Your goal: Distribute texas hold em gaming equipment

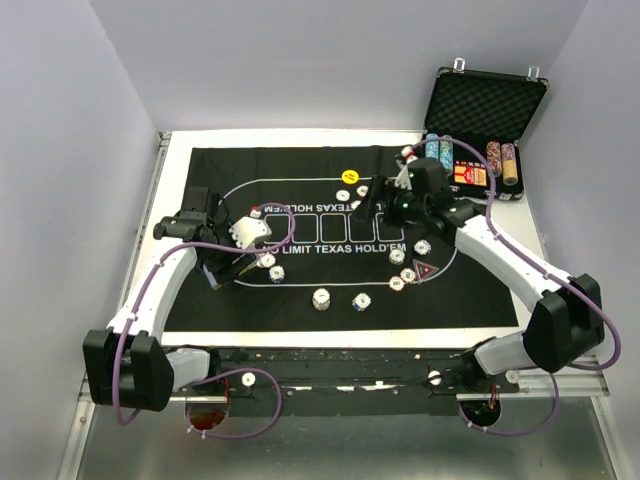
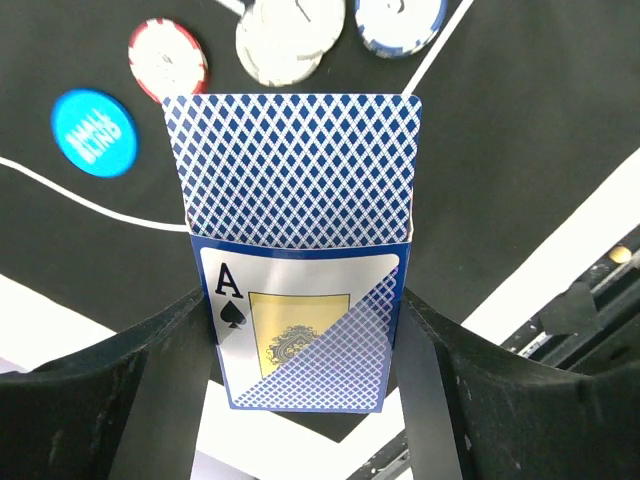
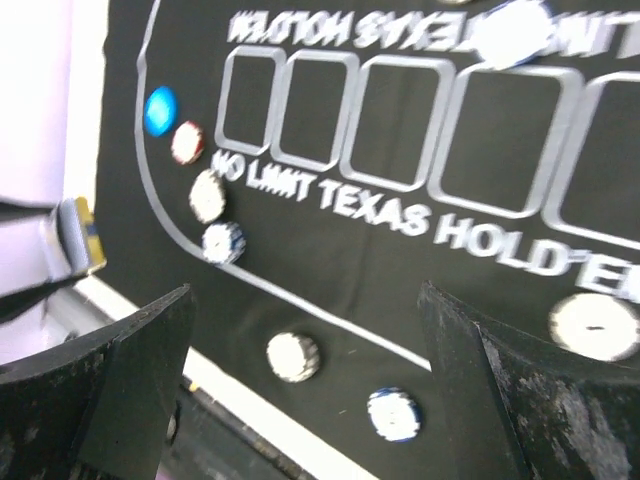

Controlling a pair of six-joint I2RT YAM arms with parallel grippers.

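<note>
The deck box [image 2: 330, 370] is grasped upright between the fingers of the left gripper [image 2: 303, 320], above the left part of the black mat [image 1: 460, 290]. One block of blue-backed cards [image 2: 292, 170] stands out of its open top. Beyond it on the mat, four round pieces are counted: one blue disc [image 2: 93, 132], one red-and-white chip stack [image 2: 167, 58], one white chip stack [image 2: 290, 35] and one blue-and-white chip stack [image 2: 400, 20]. The right gripper [image 3: 305, 300] is held released over the mat right of its middle, fingers wide apart with nothing between them. One yellow disc [image 1: 349, 176] lies at the far side of the mat. One open case [image 1: 486, 95] holding further chips is seen at the far right corner.
</note>
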